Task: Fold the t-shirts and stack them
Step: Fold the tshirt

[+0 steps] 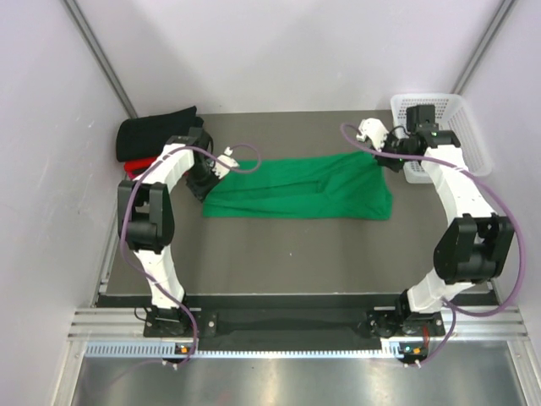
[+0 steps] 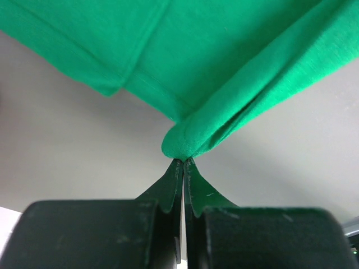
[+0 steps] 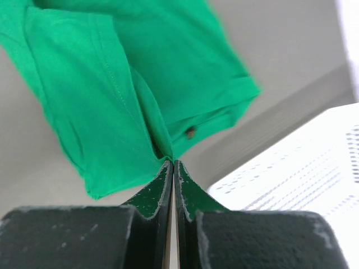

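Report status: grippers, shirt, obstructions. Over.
Left gripper shut on green t-shirt. Right gripper shut on its other end, basket close beside. Shirt spread between them.

- Plain pale walls (image 1: 296, 51) are closing in the left, back and right sides.
- Grey metal struts (image 1: 100, 52) are running up both back corners.
- Matte grey-brown table top (image 1: 296, 254) is lying flat.
- Slotted aluminium rail (image 1: 101, 326) is spanning the near edge.
- Brushed metal sheet (image 1: 279, 381) in front is catching soft glare.
- White mesh basket (image 1: 470, 127) is sitting back right.

Left arm (image 1: 161, 271) and right arm (image 1: 456, 190) are white-shelled with black joints, purple cables (image 1: 125, 216) looping alongside; right gripper (image 3: 173, 162) has dark, scuffed, tapering fingers (image 3: 151, 193)
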{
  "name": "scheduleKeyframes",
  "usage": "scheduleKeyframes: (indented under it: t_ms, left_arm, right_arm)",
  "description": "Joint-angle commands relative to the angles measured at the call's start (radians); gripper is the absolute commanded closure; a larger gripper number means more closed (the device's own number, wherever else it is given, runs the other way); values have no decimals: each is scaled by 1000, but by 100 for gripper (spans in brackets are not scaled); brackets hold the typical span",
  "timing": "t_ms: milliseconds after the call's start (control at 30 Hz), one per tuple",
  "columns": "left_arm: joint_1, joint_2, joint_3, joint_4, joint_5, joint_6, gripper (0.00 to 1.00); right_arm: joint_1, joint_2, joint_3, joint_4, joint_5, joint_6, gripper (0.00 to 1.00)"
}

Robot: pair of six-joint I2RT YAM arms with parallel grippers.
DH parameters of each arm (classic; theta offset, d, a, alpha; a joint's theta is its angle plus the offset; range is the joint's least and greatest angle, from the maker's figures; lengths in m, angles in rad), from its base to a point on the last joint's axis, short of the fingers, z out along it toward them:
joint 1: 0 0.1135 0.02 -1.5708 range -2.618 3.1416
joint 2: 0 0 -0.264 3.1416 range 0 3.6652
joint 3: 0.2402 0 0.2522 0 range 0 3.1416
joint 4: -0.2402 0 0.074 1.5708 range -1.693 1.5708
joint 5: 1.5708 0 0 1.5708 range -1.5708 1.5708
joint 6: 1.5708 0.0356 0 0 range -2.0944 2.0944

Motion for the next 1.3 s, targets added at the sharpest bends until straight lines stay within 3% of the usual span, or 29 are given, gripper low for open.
scheduleKeyframes:
  t_ms: [0, 433, 1267]
  left_arm:
    - [7, 32, 77, -54, -7, 15, 100]
    - [9, 184, 272, -89, -7, -16, 100]
    - [12, 247, 338, -28, -24, -93, 100]
  right_arm:
    - [-11, 42, 97, 72, -30, 25, 100]
    - [-3, 231, 253, 134, -1, 59, 100]
    - [31, 409, 345, 273, 53, 156, 100]
